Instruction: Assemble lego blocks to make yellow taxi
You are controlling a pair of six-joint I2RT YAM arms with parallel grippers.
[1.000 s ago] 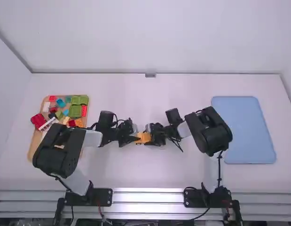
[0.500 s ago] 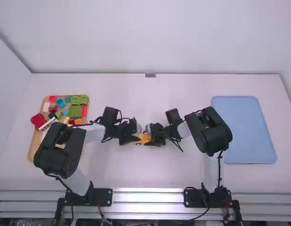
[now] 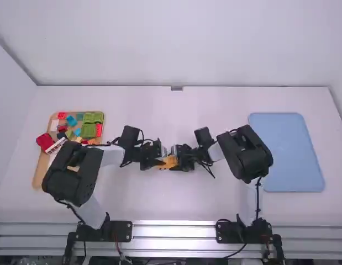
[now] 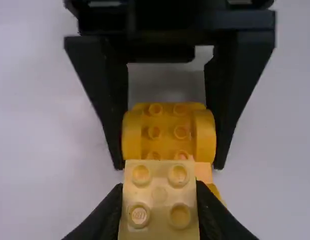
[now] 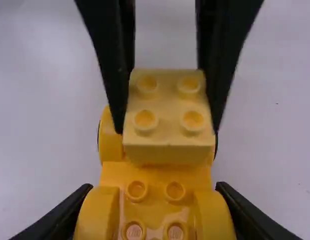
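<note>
Left fingers point(image 4: 217, 220), closed to brick width, grip a pale-yellow brick point(image 4: 160, 194) over the yellow car base point(image 5: 157, 200); right fingers point(image 5: 59, 215) clamp that base, well in from the worktop's point(image 3: 176, 204) edges. The base looks built; pressing this brick home probably remains.

We hold our white-linked, black-jointed left arm point(image 3: 74, 174) and matching right arm point(image 3: 246, 153) bent inward. Our black two-finger left gripper point(image 3: 159, 162) and black two-finger right gripper point(image 3: 175, 164) face each other, both clamped.

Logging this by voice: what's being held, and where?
Left tool: pale yellow, four-stud plastic block, by opposite sides. Right tool: yellow plastic car base, by both sides.
</note>
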